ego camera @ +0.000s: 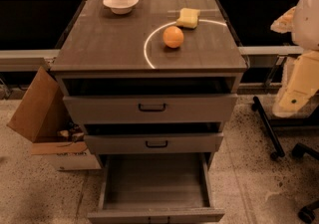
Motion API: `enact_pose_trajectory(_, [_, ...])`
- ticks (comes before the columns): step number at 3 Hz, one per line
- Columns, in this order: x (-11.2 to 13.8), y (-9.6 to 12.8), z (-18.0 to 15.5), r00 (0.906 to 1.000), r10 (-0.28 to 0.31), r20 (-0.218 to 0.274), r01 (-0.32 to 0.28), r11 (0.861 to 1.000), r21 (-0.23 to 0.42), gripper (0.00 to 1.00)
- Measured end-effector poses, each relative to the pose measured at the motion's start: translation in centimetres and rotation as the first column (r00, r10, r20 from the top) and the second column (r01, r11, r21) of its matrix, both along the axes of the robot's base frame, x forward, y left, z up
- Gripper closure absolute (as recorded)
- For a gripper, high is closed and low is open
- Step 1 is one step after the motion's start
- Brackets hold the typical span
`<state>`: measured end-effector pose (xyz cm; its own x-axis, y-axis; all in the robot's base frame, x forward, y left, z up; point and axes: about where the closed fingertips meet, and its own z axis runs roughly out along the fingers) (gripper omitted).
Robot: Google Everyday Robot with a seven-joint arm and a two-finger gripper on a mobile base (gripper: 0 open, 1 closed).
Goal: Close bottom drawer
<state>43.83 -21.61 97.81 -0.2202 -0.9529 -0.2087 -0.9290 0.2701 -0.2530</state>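
The bottom drawer (155, 215) of the grey wood-grain cabinet (99, 44) is pulled far out toward me. Its long grey box (155, 180) shows bare inside, and its low front lies at the bottom edge of the camera view with the handle mostly cut off. The two drawer fronts above it, the tallest one (149, 108) and the middle-sized one (154, 144), stand slightly out, with dark gaps above them. My arm's white and yellowish housing (301, 78) is at the far right, well away from the drawers. My gripper (283, 20) seems to be the pale part at its upper end, higher than the cabinet top.
On the cabinet top are a white bowl (120, 2), an orange (173, 37) and a yellow sponge (188, 17). An open cardboard box (40, 113) leans against the cabinet's left side. Black chair legs with castors (271, 133) stand on the speckled floor at right.
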Motion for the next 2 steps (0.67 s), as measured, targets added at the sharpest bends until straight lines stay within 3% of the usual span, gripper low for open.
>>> enact_pose_trajectory(1, [0.0, 0.0, 0.0, 1.0, -0.002, 0.004, 0.002, 1.0, 0.004, 0.0])
enact_pose_trajectory(2, [-0.7, 0.8, -2.6, 0.9992, -0.01, -0.04, 0.013, 0.996, 0.086, 0.0])
